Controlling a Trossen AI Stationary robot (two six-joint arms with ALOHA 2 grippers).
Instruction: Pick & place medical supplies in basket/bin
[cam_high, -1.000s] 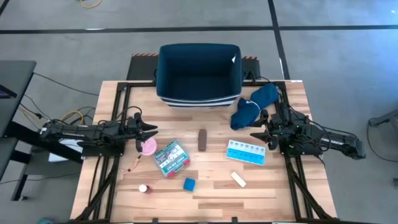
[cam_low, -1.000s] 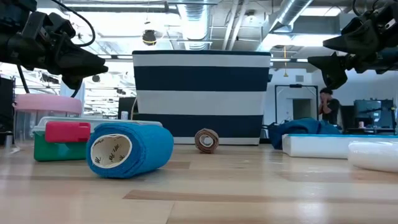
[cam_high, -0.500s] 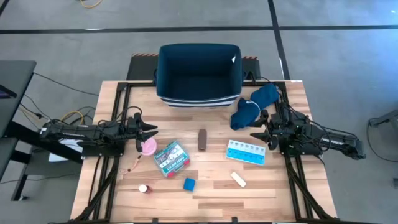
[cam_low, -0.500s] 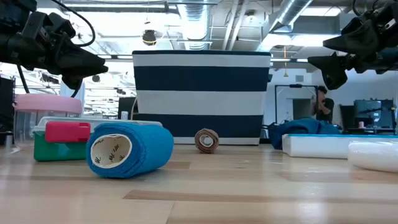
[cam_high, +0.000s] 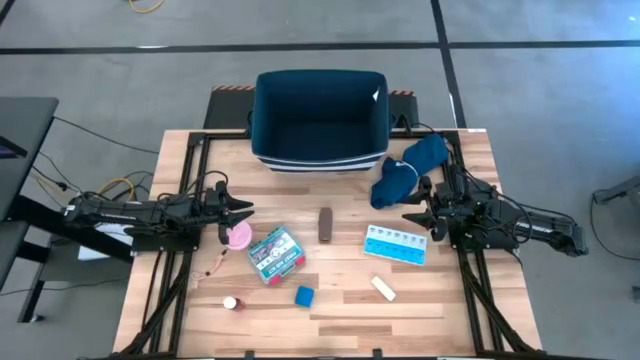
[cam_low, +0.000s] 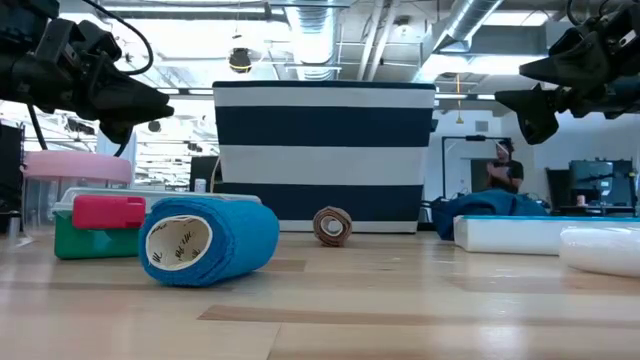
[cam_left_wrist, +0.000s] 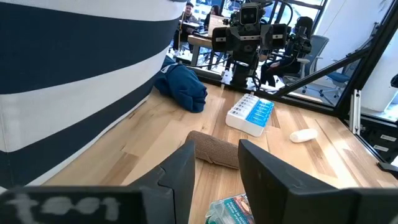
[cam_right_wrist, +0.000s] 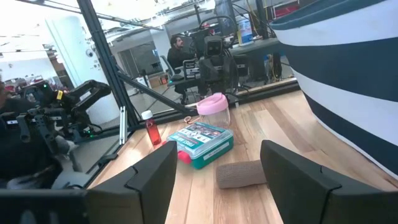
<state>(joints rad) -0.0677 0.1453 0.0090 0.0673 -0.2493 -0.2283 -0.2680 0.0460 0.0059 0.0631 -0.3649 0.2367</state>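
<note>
Wooden table (cam_high: 450, 300): navy bin (cam_high: 320, 120), blue cloth (cam_high: 405, 168), scattered supplies (cam_high: 275, 253).

A large dark navy fabric bin (cam_high: 320, 120) with pale stripes stands open at the table's far edge. Toward the left edge sits a pink-lidded clear jar (cam_high: 239, 236); beside it lies a green-white-red box (cam_high: 276, 254). A brown bar (cam_high: 325, 224) lies mid-table, a light blue pill organizer (cam_high: 396, 244) toward the right edge. Along the near edge: a blue bandage roll, a white roll (cam_high: 383, 289), a tiny red-white bottle (cam_high: 230, 302).

On the pale wooden desk (cam_right_wrist: 205, 199) lie a brown cylindrical bar (cam_right_wrist: 241, 173), a green-white-red box (cam_right_wrist: 200, 144), a pink-lidded clear jar (cam_right_wrist: 213, 107) and a tiny red bottle (cam_right_wrist: 151, 130), beside the navy-and-white striped bin (cam_right_wrist: 348, 81).
</note>
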